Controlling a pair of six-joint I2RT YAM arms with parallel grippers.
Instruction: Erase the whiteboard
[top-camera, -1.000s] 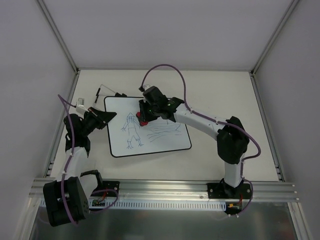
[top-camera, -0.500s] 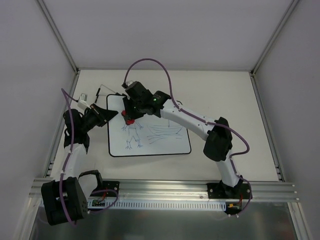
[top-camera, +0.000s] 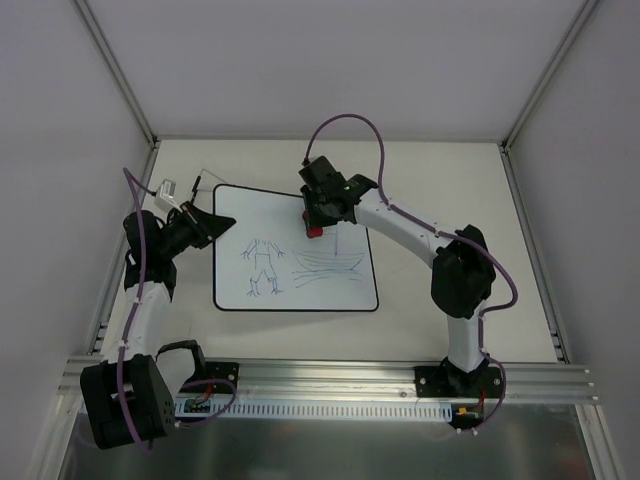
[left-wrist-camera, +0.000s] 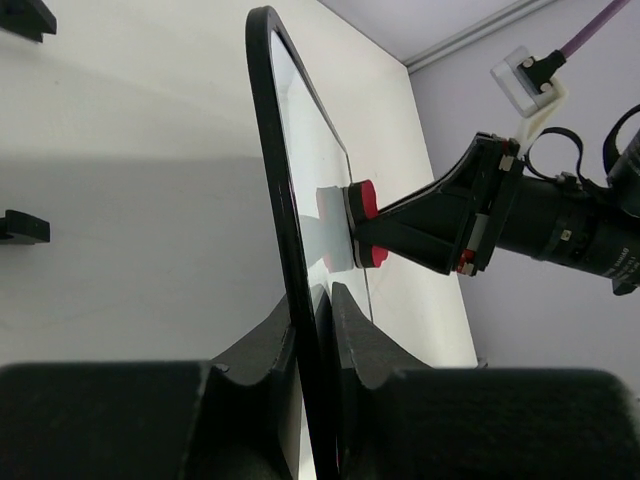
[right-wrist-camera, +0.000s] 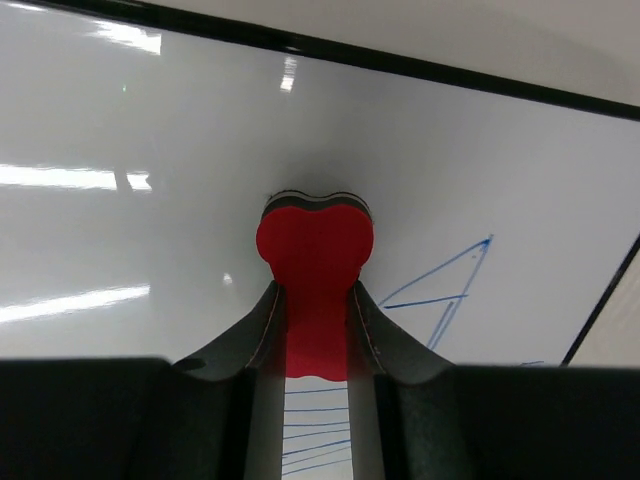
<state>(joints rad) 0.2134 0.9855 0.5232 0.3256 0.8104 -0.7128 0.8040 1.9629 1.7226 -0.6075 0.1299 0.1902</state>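
The whiteboard (top-camera: 330, 290) is held tilted above the table with blue marker drawings: a stick figure and wavy lines with a sail shape. My left gripper (top-camera: 207, 226) is shut on the board's left edge (left-wrist-camera: 290, 250), one finger on each face. My right gripper (top-camera: 314, 222) is shut on the small red bone-shaped eraser (right-wrist-camera: 315, 270) and presses it on the board's upper middle, just left of the blue sail lines (right-wrist-camera: 440, 290). The eraser also shows in the left wrist view (left-wrist-camera: 362, 225) against the board's face.
Two small black tabs (left-wrist-camera: 22, 228) sit on the table under the board. The enclosure walls stand close at the left, back and right. The aluminium rail (top-camera: 330, 378) with the arm bases runs along the near edge.
My right gripper swept the eraser left across the board's top, then back right to the upper middle. The figure's head marks are gone. The board has turned slightly.
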